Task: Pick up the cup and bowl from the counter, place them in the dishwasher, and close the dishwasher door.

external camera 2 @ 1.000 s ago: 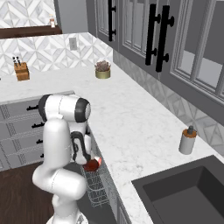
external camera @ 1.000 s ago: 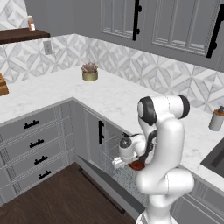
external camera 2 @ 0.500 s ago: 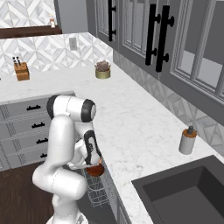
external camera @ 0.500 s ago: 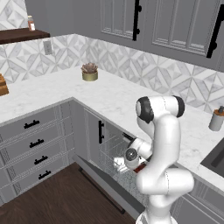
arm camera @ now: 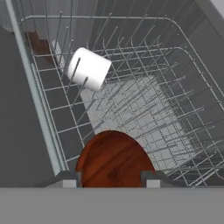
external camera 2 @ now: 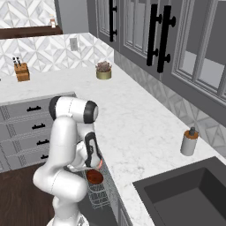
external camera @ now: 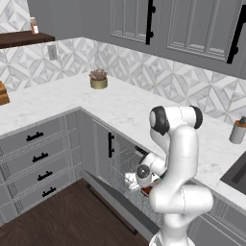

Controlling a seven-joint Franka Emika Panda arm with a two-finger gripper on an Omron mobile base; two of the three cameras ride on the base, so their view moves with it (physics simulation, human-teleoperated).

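I have the jaws (arm camera: 109, 183) down low over the open dishwasher (external camera: 126, 168), and they are open and have let go of the one bowl (arm camera: 114, 161), whose dark reddish-brown round body sits between the two finger tips and rises just ahead of them in the hand view. From the right base view I see that same bowl (external camera 2: 94, 177) lying under the hand, in the wire rack (external camera 2: 98, 195). Further ahead of the jaws, well apart from the bowl, one cup (arm camera: 88, 69) lies on its side among the rack's prongs, its pale outside turned toward me; I cannot see its inside. The rack (arm camera: 131, 100) spreads out ahead of and to both sides of the jaws, a single silver basket with many upright wires. Below and off to one side of the jaws, the dishwasher door (external camera: 120, 199) is dropped flat over the dark wood floor (external camera: 62, 218). Above the jaws runs the white marble counter (external camera: 129, 108), carrying one small plant pot (external camera: 98, 79) far off toward the corner and one soap dispenser (external camera 2: 189, 142) near the sink (external camera 2: 185, 198).
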